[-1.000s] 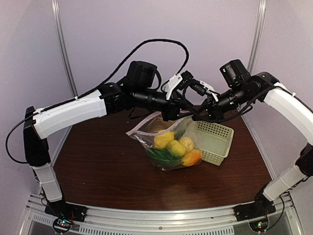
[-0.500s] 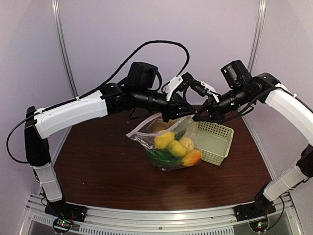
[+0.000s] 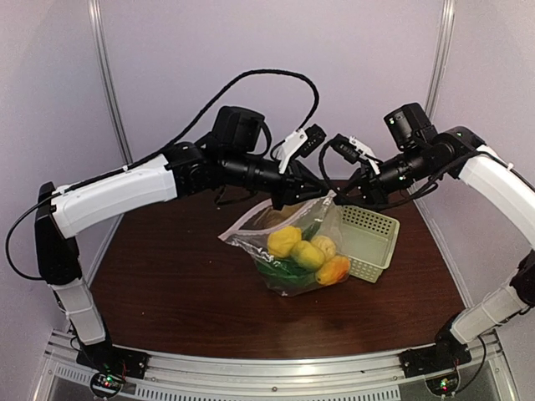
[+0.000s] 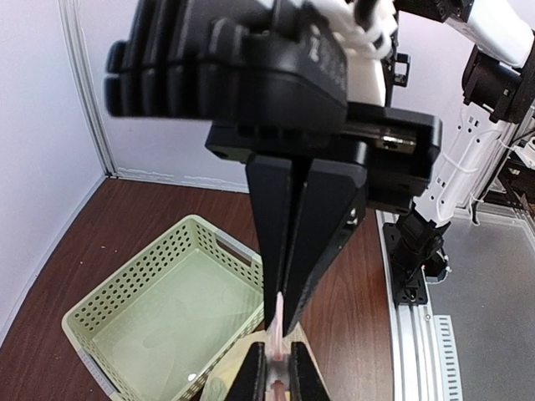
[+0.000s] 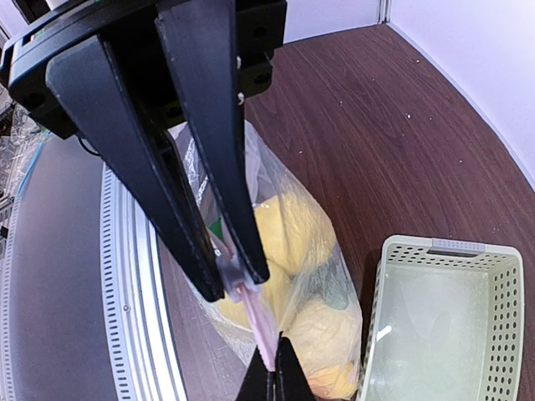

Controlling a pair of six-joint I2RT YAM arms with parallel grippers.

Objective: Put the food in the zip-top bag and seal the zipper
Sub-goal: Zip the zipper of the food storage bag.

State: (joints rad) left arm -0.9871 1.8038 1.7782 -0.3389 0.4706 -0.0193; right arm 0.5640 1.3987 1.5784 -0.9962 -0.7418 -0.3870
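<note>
The zip-top bag (image 3: 251, 232) hangs over the table with the food inside: yellow lemons (image 3: 284, 241), an orange piece (image 3: 333, 269) and a dark green vegetable (image 3: 280, 269). My left gripper (image 3: 320, 193) is shut on the pinkish zipper (image 5: 259, 322) at the bag's upper right corner. My right gripper (image 3: 336, 199) is shut on the same strip right beside it, tips nearly touching. In the left wrist view my left gripper (image 4: 278, 355) pinches the zipper (image 4: 277, 317) just below the right fingers (image 4: 322, 251). In the right wrist view my right gripper (image 5: 272, 368) pinches it below the left fingers (image 5: 226, 192), and the lemons (image 5: 284, 230) show through the bag (image 5: 334, 276).
The pale green mesh basket (image 3: 372, 219) stands on the brown table just right of the bag, with nothing in it (image 4: 125, 276) (image 5: 510, 317). The metal rail (image 3: 267, 368) runs along the near edge, with both arm bases on it.
My left gripper has closed on the bag's zipper beside the right gripper. The right gripper has shifted slightly right. The bag has swung a little right.
</note>
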